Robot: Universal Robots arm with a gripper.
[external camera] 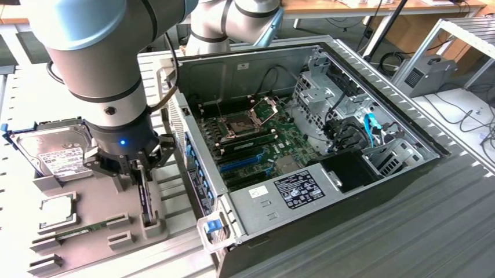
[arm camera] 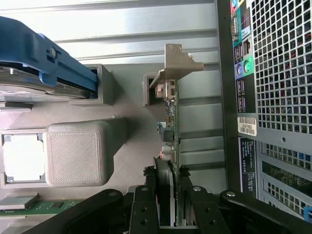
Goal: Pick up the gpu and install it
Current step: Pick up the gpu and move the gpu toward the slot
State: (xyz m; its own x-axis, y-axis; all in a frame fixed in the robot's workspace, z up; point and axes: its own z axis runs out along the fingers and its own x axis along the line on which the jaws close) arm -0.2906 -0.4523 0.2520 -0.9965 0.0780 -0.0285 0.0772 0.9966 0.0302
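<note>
End effector: closed on the gpu, one pad against each face.
Location of gpu: upright on its long edge in a slot of the grey holder, at the holder's edge nearest the computer case; silver bracket at the end away from the grip.
Risk, tilt: the grip looks off-centre, so the card may pivot between the pads.
Risk, snag: the bracket could catch the slot wall.

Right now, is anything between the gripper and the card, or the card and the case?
Nothing visible. The gripper grips the card, which stands on edge in its grey holder beside the open case.
</note>
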